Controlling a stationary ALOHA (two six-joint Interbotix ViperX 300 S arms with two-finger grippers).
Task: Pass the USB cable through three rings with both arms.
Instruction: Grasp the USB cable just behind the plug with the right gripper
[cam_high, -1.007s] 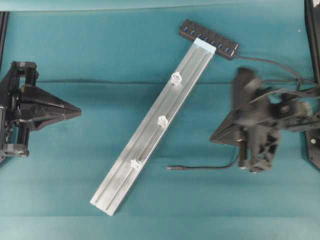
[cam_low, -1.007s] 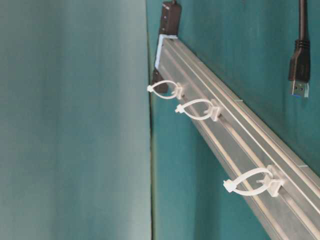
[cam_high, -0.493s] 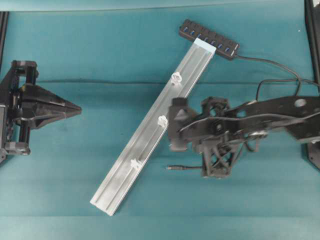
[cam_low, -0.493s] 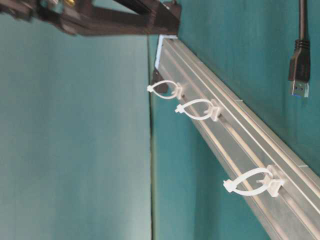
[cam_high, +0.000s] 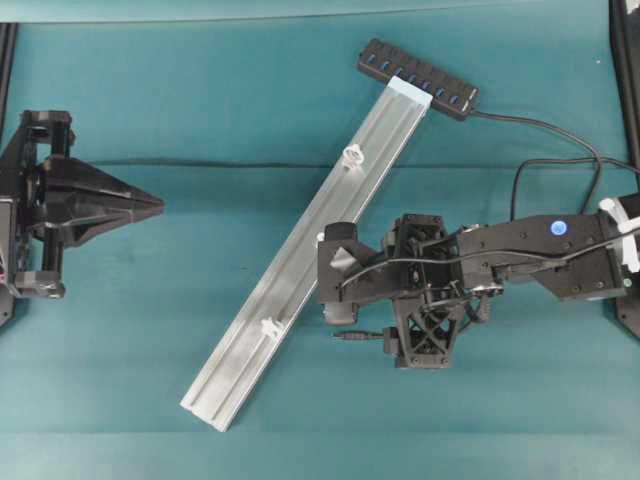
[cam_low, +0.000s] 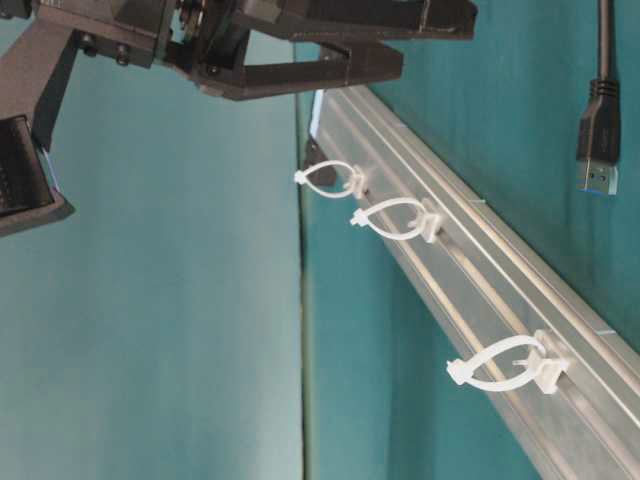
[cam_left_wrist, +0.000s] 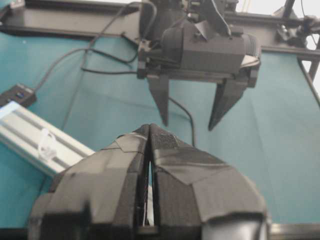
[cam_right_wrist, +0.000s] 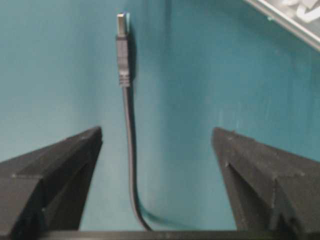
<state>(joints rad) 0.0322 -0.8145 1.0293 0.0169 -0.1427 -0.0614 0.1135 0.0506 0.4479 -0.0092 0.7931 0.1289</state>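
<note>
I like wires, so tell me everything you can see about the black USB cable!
The USB cable is a thin, black, bendy cord lying loose on the teal table. Its free end has a small dark plug with a silvery metal tip. It lies between the right gripper's wide-open jaws, and nothing grips it. Overhead, the plug points toward the silvery rail without touching it.

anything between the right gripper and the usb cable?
Nothing visible. The right gripper stands open over the teal cloth, and the USB cable runs bare between its fingers, plug pointing away.
</note>
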